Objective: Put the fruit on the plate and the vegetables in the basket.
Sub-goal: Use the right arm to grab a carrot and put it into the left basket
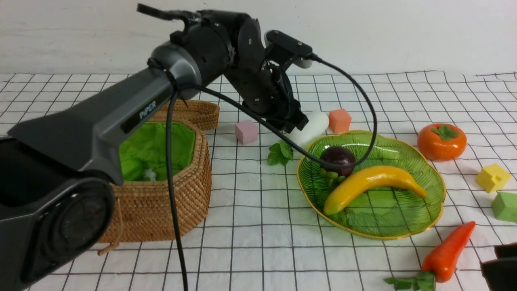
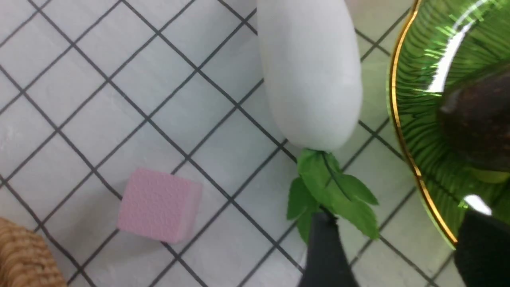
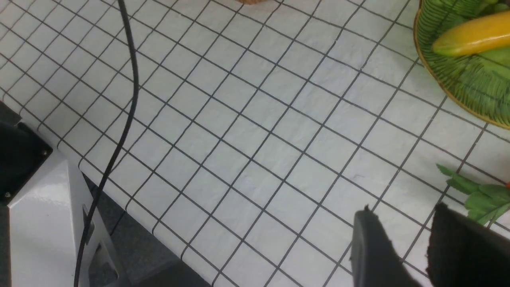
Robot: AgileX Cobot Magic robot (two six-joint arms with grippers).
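1. Hanging over the middle of the surface, the left hand (image 2: pixel 398 223) has its fingers spread with nothing between them; one finger is above the leaf tips of the radish (image 1: pixel 313 127).
2. The radish lies on the surface just beside the far left rim of the plate (image 1: pixel 404 220).
3. The banana (image 1: pixel 371 180) lies across the plate's middle; the mangosteen (image 1: pixel 337 157) sits in the plate just beyond it.
4. The persimmon (image 1: pixel 441 142) stands on the surface beyond the plate, toward the right edge.
5. The carrot (image 1: pixel 448 252) lies by the near right corner, leaves toward the near edge.
6. The basket (image 1: pixel 161 210) stands toward the left edge.
7. The right hand (image 3: pixel 404 211) hangs high near the carrot's leaves; its fingers are parted and empty.
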